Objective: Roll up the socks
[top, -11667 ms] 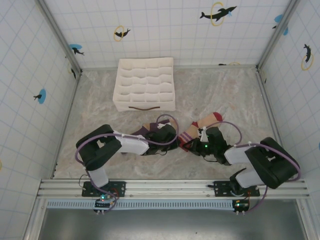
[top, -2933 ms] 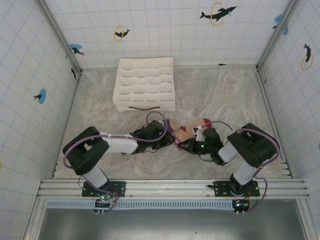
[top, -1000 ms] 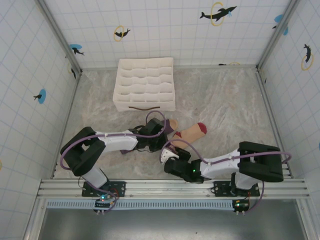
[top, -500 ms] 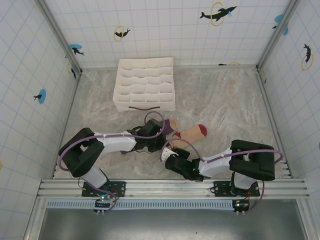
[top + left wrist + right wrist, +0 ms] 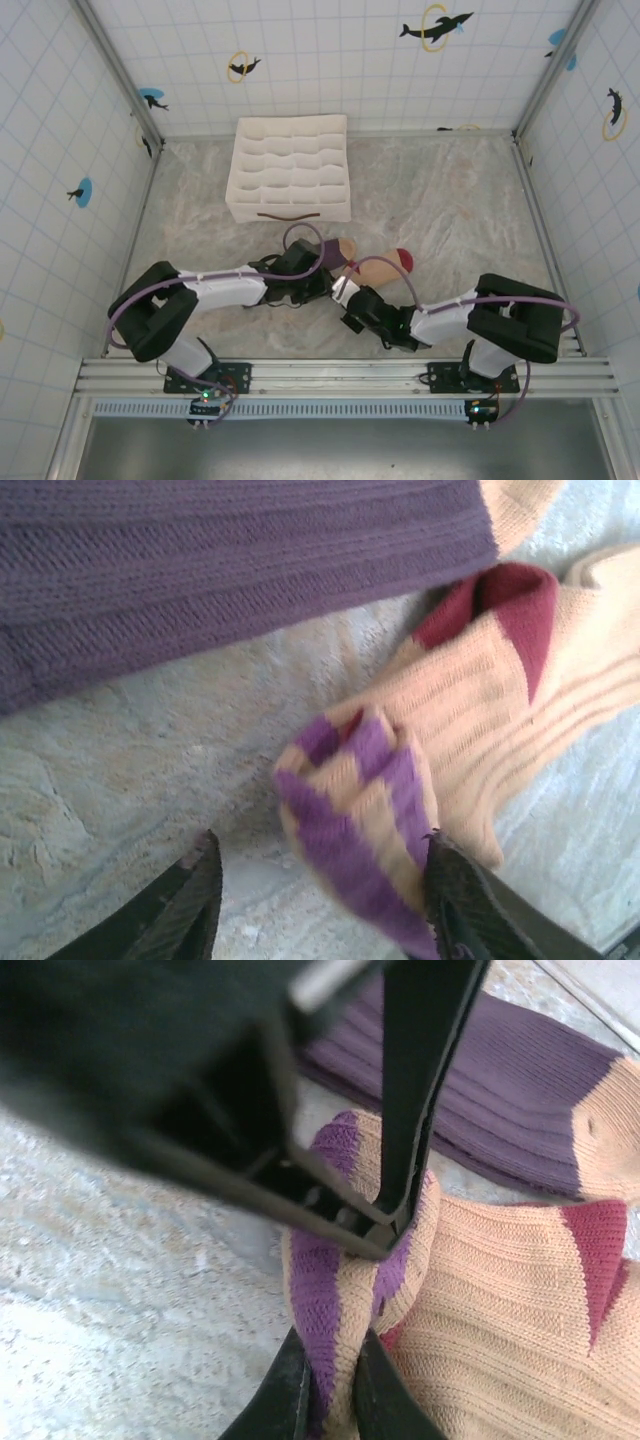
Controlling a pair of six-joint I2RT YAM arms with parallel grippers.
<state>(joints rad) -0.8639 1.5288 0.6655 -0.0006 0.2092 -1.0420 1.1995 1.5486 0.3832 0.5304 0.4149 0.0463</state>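
The striped cuff (image 5: 335, 1260) of the beige, red-toed fabric sock (image 5: 500, 1300) is grasped by the right claw (image 5: 335, 1350). The left claw (image 5: 320, 875) is seen released.

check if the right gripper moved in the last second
Yes. The right gripper went up the view, away from the near rail toward the organiser box, onto the striped cuff of the beige sock.

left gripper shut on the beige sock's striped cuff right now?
No: in the left wrist view the left gripper is open, its fingers spread to either side of the beige sock's striped cuff.
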